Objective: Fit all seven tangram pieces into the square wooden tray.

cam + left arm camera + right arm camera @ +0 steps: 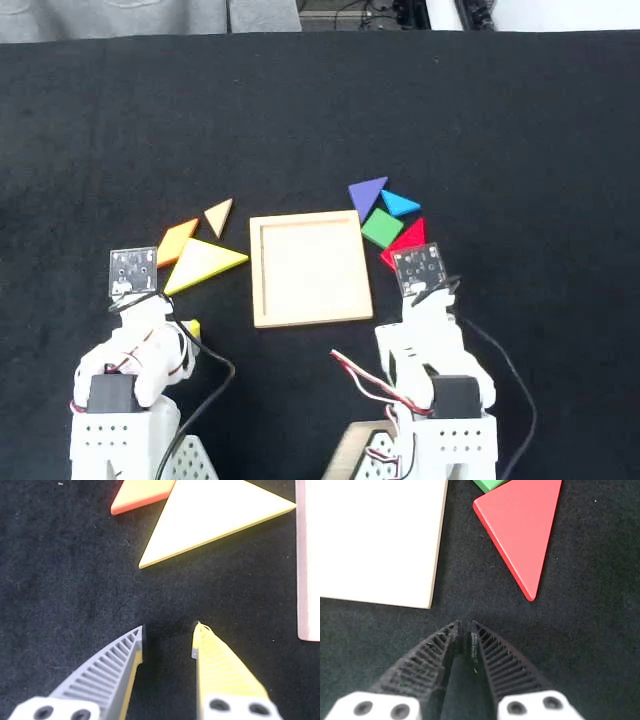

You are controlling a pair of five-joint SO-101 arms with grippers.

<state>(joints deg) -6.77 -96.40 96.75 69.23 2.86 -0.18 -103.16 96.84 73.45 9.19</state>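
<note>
One black-clothed desk (pixel 320 110) carries everything, and the square wooden tray (pixel 310 270) lies flat at its middle with its floor bare; all seven pieces lie outside it.

The left arm (pixel 130 345) stands off the tray's near left corner. Its jaws are spread apart with nothing between them, low over the cloth just short of the yellow triangle. The right arm (pixel 435 350) stands off the tray's near right corner. Its jaws are pressed together on nothing, just off that corner and short of the red triangle.

The yellow triangle (pixel 203 263) lies left of the tray, one tip just beside the left rim. The red triangle (pixel 405 238) lies just off the right rim, partly under the right arm's wrist in the high view. The purple triangle (pixel 368 194) sits off the tray's far right corner. The orange parallelogram (pixel 177 240) lies left of the tray, against the yellow triangle's outer edge. The green square (pixel 381 227) sits just beside the far right corner, between purple and red. The blue triangle (pixel 400 204) lies right of the purple one. The cream triangle (pixel 219 215) sits off the tray's far left corner.
</note>
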